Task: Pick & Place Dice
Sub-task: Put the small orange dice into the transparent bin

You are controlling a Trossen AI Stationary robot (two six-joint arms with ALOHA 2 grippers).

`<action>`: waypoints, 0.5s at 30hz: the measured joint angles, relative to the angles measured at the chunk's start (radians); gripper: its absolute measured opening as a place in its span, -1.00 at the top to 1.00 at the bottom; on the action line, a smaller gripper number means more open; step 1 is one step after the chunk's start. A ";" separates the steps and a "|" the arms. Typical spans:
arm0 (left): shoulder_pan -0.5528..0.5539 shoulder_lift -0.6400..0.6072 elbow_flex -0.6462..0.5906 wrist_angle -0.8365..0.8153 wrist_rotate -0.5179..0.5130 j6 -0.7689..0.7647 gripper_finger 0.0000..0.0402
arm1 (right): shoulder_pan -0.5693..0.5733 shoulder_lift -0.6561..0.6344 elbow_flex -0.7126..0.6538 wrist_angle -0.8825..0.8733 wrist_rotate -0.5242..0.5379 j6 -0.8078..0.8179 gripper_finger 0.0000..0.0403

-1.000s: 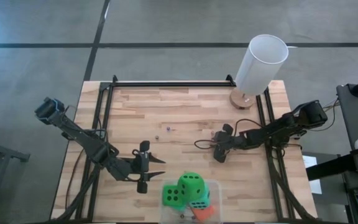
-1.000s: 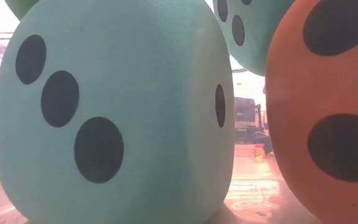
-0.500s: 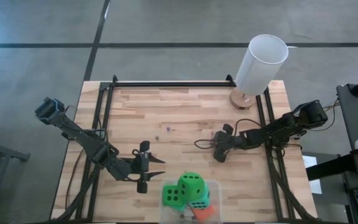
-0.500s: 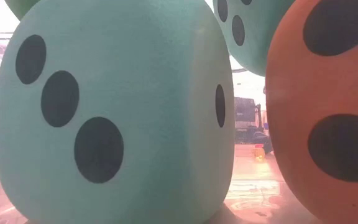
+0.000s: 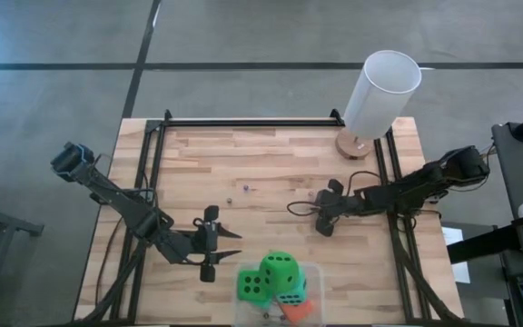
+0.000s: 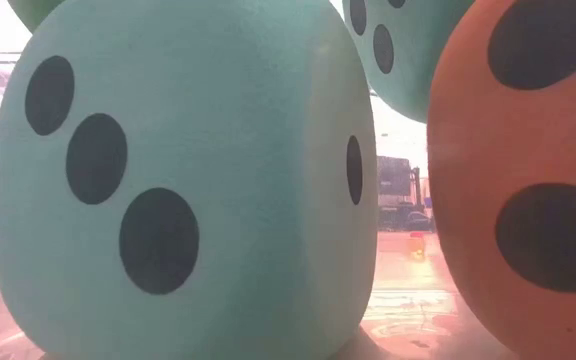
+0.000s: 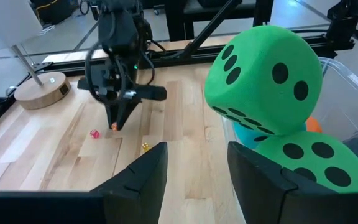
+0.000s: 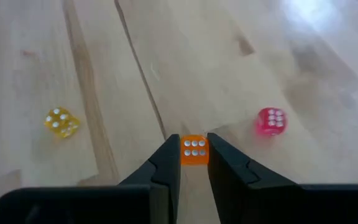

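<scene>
my right gripper point(image 8: 194, 163) is pinched on the small orange die point(image 8: 194, 149) at the tabletop, ready to lift. yellow die point(image 8: 61, 122) and pink die point(image 8: 270, 121) wait beyond. left gripper point(image 7: 194, 171) idles half-open, empty, beside the foam dice point(image 7: 263, 78).

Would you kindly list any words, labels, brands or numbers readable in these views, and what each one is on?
No words, labels, brands or digits are readable.
Only pips: the small orange die between the right claw fingers shows six white pips.
The top green die shows black pips.
The lamp base bears a mark too small to read.
</scene>
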 joint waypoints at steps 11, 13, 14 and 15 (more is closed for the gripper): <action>0.000 0.000 0.000 0.000 0.000 0.003 0.18 | 0.004 -0.295 -0.001 -0.133 0.006 -0.040 0.70; 0.000 0.000 0.000 0.000 0.000 0.003 0.18 | 0.009 -0.352 -0.001 -0.152 0.006 -0.040 0.70; 0.000 0.000 0.000 0.000 0.000 0.003 0.17 | 0.014 -0.381 -0.001 -0.162 0.006 -0.040 0.70; 0.000 0.000 0.000 0.000 0.000 0.003 0.17 | 0.021 -0.407 -0.001 -0.168 0.007 -0.041 0.70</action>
